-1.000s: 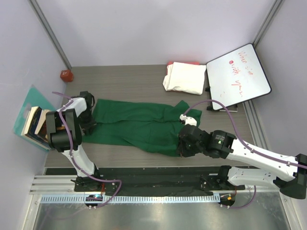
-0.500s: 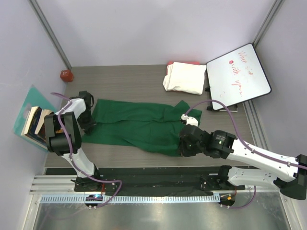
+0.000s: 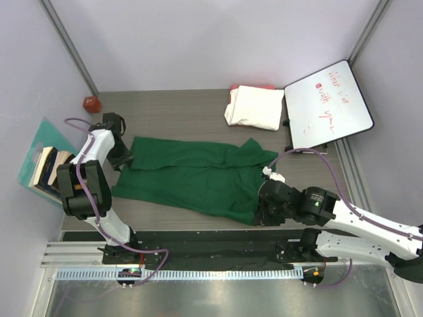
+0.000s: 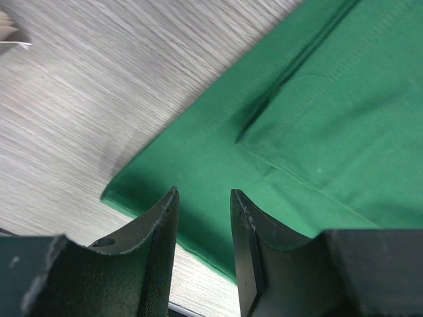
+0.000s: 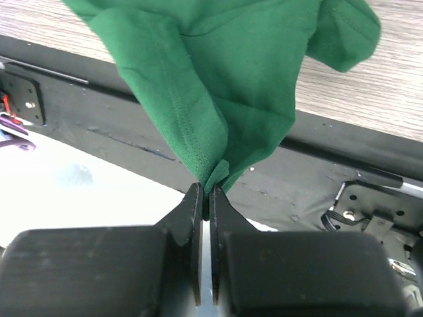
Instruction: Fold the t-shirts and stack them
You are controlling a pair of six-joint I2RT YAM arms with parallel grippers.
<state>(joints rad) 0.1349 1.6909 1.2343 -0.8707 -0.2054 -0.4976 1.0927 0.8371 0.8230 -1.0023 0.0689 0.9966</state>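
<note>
1. The green t-shirt (image 3: 188,175) lies spread on the grey wood-grain table (image 3: 178,115), in the middle between the two arms, nearer the near edge than the far wall.
2. The cream-white t-shirt (image 3: 254,107) sits as a folded bundle at the far right of the table. A red-pink cloth (image 3: 252,86) edge shows along its far side.
3. Nothing here is a true container. A row of books (image 3: 47,168) rests on a teal sheet (image 3: 41,139) off the table's left side.
4. A whiteboard (image 3: 327,104) with red writing leans at the far right, just beside the cream bundle. A small red object (image 3: 91,104) sits at the far left corner, well apart from the cloth.
5. The left gripper (image 4: 203,198) hovers over the green shirt's left corner. Its jaws stand a narrow way apart, with nothing between them.
6. The right gripper (image 5: 206,195) is clamped on a pinch of the green shirt's near right edge. The hem rises in a peak from the jaws, above the black strip at the table's near edge.
7. No object lies on the green shirt; only the two grippers meet its ends.
8. The green shirt's long axis runs left to right, and its near edge slants nearer toward the right. A sleeve juts out at the far right end. Which way the neck points cannot be told.
</note>
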